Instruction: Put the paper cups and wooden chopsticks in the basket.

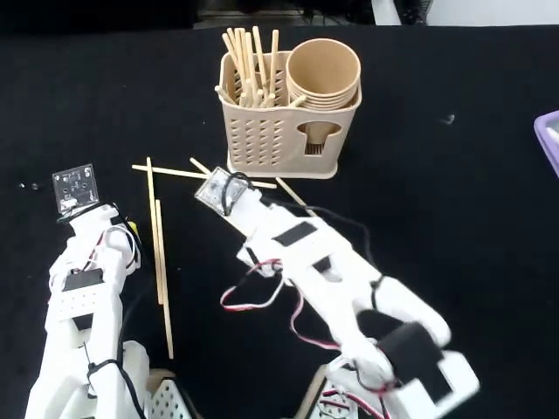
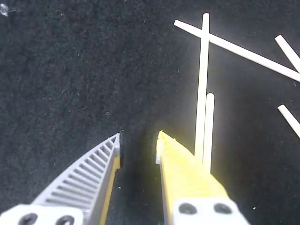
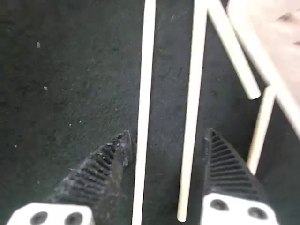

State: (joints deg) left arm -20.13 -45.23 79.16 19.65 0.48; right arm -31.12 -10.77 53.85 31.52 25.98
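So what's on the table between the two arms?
In the high view, two wooden chopsticks lie nearly parallel on the black table between the left arm and the right arm, nearer the left one.

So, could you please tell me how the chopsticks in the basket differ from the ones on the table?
Inside the basket, the stored chopsticks stand on end, leaning; the loose chopsticks lie flat on the table. The stored chopsticks are bunched in one compartment beside the paper cups; the loose chopsticks are scattered, some crossing. Both are thin, pale wooden sticks.
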